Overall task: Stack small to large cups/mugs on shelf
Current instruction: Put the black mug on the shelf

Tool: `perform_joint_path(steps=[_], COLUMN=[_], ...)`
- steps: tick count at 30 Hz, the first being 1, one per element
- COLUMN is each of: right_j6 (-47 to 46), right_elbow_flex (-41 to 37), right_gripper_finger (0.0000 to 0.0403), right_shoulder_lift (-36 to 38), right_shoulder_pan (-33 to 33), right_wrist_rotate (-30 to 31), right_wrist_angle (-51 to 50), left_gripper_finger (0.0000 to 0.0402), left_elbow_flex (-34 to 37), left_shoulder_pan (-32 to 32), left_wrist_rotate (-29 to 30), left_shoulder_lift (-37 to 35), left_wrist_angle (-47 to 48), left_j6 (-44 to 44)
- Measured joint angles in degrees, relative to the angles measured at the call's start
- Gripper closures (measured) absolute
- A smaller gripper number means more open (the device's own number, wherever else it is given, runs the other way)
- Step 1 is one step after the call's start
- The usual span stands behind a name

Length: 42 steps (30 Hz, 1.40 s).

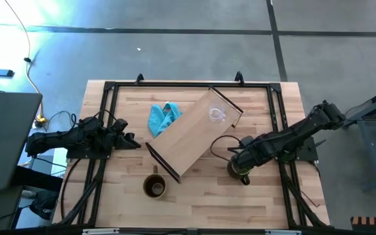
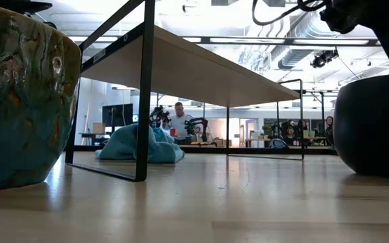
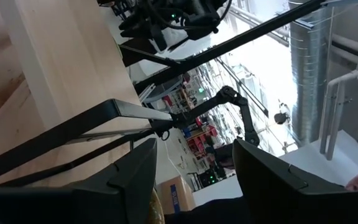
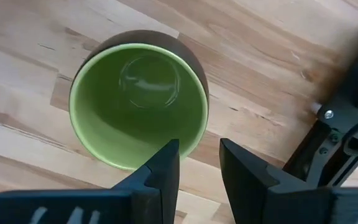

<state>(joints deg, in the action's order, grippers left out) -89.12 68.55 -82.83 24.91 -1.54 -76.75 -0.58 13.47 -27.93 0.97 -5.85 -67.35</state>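
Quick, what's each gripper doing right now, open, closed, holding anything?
Left gripper: open, empty, waiting at the table's left edge.
Right gripper: open, holding nothing, fingers straddling the rim of the green-lined dark ceramic mug.

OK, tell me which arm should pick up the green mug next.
Right. The right gripper hangs directly above the green mug, fingers open and straddling its rim, so it probably only needs to lower and close. The left gripper sits at the table's left edge, with the shelf between it and that mug.
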Motion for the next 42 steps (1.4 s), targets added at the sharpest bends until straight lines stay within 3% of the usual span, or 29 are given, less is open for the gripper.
perform_joint_path(steps=[10,21,29,42], right_j6=[-18.6,-23.5,-40.6,-41.5], right_elbow_flex=[0.0,0.0,-0.1,-0.1], right_gripper_finger=[0.0297,0.0297,0.0297,0.0297], right_shoulder_lift=[0.0,0.0,0.0,-5.2], right_shoulder_pan=[6.1,8.9,9.6,8.3], right_wrist_rotate=[-2.0,1.5,-1.6,0.2], right_wrist_angle=[4.4,8.7,6.5,15.0], left_gripper_finger=[0.0202,0.0202,0.0202,0.0202], left_elbow_flex=[0.0,0.0,0.0,0.0], left_shoulder_pan=[0.0,0.0,0.0,0.0], left_wrist_rotate=[-0.1,0.0,0.0,-1.4], left_shoulder_lift=[0.0,0.0,0.0,0.0], left_wrist_angle=[0.0,0.0,0.0,0.0], left_j6=[-0.4,0.9,0.9,1.1])
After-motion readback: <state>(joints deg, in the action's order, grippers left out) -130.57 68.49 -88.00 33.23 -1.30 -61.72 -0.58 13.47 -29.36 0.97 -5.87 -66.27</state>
